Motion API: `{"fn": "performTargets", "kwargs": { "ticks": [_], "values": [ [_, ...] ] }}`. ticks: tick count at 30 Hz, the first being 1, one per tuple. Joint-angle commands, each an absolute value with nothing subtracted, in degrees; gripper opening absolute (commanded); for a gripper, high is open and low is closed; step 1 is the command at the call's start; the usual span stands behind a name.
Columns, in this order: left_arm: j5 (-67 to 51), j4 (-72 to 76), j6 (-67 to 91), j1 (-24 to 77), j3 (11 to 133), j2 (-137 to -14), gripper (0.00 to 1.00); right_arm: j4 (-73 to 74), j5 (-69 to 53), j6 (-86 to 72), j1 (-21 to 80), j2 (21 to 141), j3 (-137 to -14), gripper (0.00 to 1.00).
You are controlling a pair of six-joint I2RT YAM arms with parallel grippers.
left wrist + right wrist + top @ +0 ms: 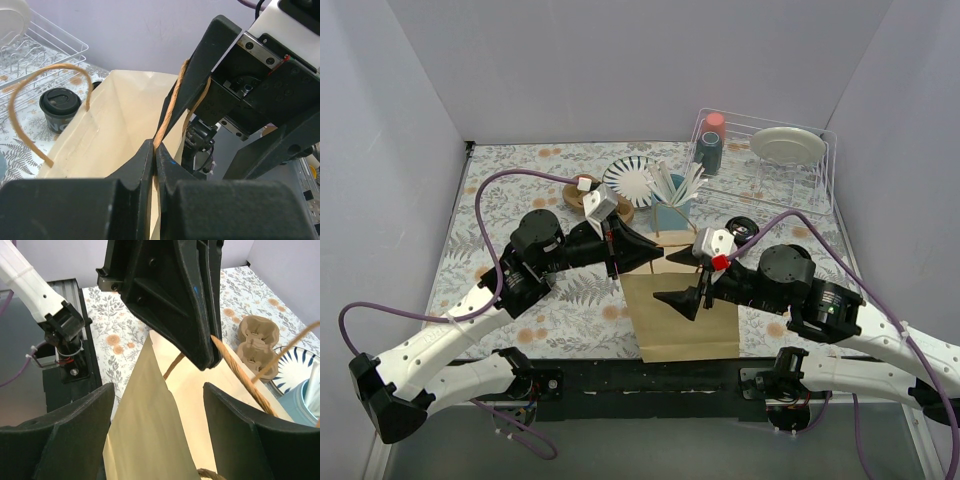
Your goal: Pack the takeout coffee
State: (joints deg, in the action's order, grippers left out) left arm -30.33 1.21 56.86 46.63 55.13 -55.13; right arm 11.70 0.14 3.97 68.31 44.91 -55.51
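Enclosure — plain pale grey-lilac walls on three sides, evenly lit; table covered in a fern-and-orange-flower print; black rail along its near edge.

A tan paper bag is held by its handle at the table's near side, mouth open. A black-lidded coffee cup stands upright near it.

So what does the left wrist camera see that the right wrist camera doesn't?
Only the left wrist: a lidded coffee cup beside the paper bag, and the wire dish rack. Only the right wrist: the cardboard cup carrier and a blue-striped plate. Both: that open bag and the left gripper pinching its twine handle.
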Motion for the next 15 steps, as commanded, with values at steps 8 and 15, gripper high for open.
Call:
{"fn": "performTargets", "kwargs": {
  "ticks": [8,15],
  "values": [
    [-28.1,-3.5,56.3,44.7,59.0,-55.6,0.00,15.4,-5.9,13.3,66.8,44.0,-61.8,0.81],
    [-29.3,-3.3,56.2,44.8,62.2,-56.8,0.00,19.9,-8.8,16.3,66.8,46.8,-63.7,0.81]
  ]
}}
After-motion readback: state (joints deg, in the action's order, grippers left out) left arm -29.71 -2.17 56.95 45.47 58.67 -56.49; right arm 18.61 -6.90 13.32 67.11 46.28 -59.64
